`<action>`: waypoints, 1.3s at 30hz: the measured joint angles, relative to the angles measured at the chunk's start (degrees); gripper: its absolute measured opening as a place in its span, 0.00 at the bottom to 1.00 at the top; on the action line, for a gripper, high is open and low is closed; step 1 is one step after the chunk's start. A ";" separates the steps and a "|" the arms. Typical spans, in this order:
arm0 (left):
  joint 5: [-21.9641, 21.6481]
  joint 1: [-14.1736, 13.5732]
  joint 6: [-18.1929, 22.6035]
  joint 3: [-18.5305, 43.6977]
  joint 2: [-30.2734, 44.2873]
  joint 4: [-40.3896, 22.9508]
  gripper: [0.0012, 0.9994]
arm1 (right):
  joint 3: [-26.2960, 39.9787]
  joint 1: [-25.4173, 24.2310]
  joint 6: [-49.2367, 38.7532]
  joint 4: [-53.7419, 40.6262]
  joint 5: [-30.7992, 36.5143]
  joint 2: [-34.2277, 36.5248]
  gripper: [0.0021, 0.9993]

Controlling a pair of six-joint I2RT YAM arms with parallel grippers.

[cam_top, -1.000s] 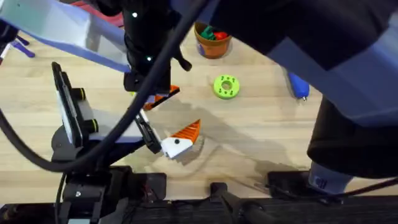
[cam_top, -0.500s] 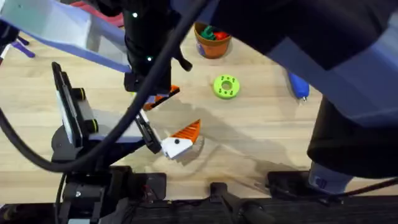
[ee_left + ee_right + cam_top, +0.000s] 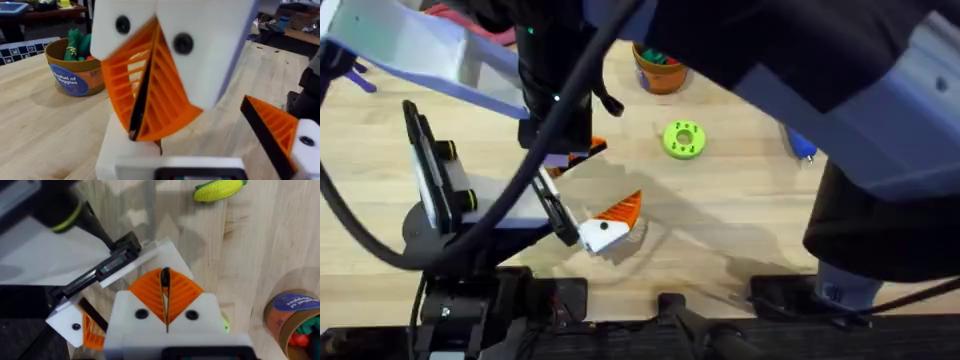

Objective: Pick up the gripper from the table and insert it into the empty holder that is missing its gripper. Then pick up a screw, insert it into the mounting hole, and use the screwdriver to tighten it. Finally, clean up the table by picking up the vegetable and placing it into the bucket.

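The left hand is pressed shut, pads meeting w/ nothing visible between; the right hand [image 3: 165,307] is closed on a small black screw at its fingertips.

The vegetable [image 3: 220,189] lies loose on the desk [image 3: 740,220], well apart from the bucket [image 3: 660,68]. Prob. light hollow plastic: stiff, smooth, rounded, so it may roll or squirt out. Pinch it across the middle, not the tapered green end.

The right wrist view gives you the vegetable, where overhead the arms cross that area. Overhead gives you the screwdriver [image 3: 800,143] by the right arm.
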 joint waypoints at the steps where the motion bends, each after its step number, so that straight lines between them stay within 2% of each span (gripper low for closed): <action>1: 0.00 0.00 0.00 0.00 0.00 0.01 0.99 | 0.00 0.01 0.00 0.00 0.00 0.00 0.00; 13: -0.03 0.00 -0.53 0.00 0.00 -0.01 0.99 | 0.45 0.04 0.04 0.25 0.00 0.67 0.00; 22: 0.00 0.02 -2.46 0.00 0.87 -0.12 0.99 | 1.42 0.04 0.51 0.99 0.10 2.49 0.00; 39: 0.66 -0.02 -2.52 0.00 0.85 -0.16 0.99 | 1.64 -0.62 1.09 -0.31 -0.42 2.49 0.00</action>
